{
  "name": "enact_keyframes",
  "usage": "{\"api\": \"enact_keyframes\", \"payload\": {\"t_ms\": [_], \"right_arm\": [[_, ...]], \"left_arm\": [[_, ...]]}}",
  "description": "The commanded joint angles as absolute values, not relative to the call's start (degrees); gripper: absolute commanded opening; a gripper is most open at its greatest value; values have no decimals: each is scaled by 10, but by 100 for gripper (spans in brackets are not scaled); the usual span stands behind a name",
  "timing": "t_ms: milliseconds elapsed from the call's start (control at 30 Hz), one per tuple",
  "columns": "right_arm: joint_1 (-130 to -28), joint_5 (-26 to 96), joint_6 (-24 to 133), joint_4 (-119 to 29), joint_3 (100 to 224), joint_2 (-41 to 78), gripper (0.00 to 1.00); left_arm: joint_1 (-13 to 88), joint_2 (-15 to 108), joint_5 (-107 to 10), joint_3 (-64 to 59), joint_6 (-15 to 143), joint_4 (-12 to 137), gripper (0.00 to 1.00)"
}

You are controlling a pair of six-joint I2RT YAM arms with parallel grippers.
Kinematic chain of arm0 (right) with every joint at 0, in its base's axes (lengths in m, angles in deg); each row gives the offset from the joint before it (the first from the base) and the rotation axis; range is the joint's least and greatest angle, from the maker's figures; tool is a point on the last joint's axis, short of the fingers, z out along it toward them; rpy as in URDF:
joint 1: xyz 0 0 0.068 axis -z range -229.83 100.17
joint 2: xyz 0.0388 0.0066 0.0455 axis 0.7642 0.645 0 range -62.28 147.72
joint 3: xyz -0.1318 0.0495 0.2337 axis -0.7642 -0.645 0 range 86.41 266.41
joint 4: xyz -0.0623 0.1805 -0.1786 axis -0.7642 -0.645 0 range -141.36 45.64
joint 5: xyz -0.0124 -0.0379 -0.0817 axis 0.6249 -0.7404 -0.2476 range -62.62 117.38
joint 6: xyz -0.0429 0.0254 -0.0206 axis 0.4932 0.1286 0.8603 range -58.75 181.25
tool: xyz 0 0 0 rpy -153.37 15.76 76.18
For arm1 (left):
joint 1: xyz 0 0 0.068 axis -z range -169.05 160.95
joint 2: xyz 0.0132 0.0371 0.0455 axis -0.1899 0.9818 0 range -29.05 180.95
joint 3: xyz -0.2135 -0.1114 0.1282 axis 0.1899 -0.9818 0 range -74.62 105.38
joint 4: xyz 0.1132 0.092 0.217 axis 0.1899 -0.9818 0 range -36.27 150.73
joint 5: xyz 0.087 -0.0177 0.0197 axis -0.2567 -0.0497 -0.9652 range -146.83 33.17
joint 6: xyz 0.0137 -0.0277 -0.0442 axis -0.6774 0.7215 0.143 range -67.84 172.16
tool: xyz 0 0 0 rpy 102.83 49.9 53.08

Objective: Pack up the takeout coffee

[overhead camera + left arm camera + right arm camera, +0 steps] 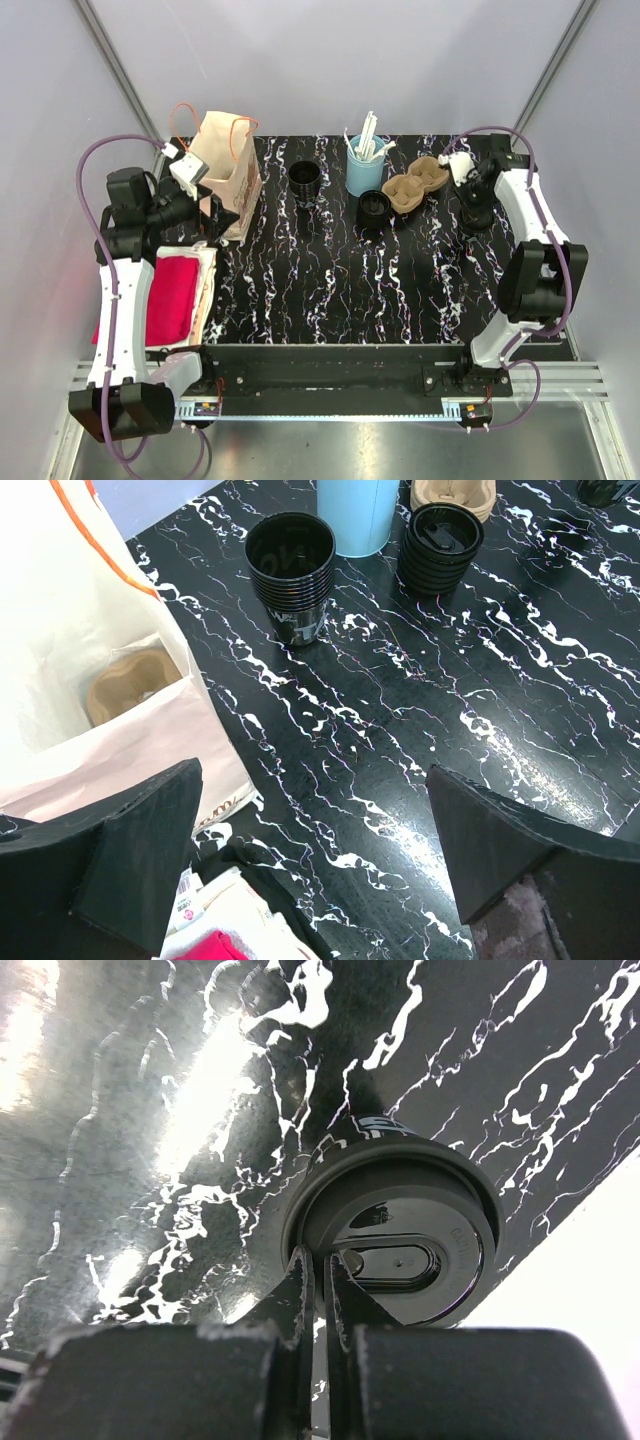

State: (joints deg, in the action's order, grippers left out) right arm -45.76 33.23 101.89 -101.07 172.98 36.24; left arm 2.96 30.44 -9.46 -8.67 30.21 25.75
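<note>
The takeout coffee (400, 1210) stands by the table (340, 290) edge at upper right in the top view. The right gripper (320, 1260) is clenched at its lid rim. The left gripper (320, 845) is spread wide beside one paper bag (80, 630), with one blue cup (364, 168) top centre.

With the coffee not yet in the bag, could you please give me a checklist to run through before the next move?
1. Lid on the takeout coffee: ok, it sits on the cup.
2. Right gripper around the cup: not ok, fingers shut together over the lid's near rim.
3. Paper bag upright and open: ok.
4. Cardboard carrier in the bag has a free well: ok, one shows empty.
5. Left gripper free: ok, open and holding nothing.
6. Route to the bag: cannot tell; the lidless black cup and light-blue cup stand between.
</note>
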Motion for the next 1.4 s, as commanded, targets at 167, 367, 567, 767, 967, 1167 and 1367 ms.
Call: {"api": "enact_keyframes", "payload": {"t_ms": [167, 367, 567, 767, 967, 1167, 1367], "right_arm": [[-455, 422, 987, -1060, 1811, 244, 0], [-460, 506, 945, -1068, 1847, 200, 0], [-470, 566, 928, -1079, 1898, 182, 0], [-482, 616, 916, -1082, 1942, 166, 0], [-515, 633, 904, -1085, 1965, 157, 0], [-556, 610, 899, -1081, 1965, 158, 0], [-576, 612, 889, -1083, 2001, 172, 0]], "left_arm": [[31, 344, -164, 59, 270, 253, 99], [57, 399, -194, 142, 262, 250, 99], [127, 485, -283, 163, 234, 250, 99], [170, 537, -387, 162, 244, 249, 99], [182, 550, -446, 153, 261, 253, 99], [196, 553, -456, 124, 258, 254, 85], [206, 562, -459, 108, 249, 253, 44]]}}
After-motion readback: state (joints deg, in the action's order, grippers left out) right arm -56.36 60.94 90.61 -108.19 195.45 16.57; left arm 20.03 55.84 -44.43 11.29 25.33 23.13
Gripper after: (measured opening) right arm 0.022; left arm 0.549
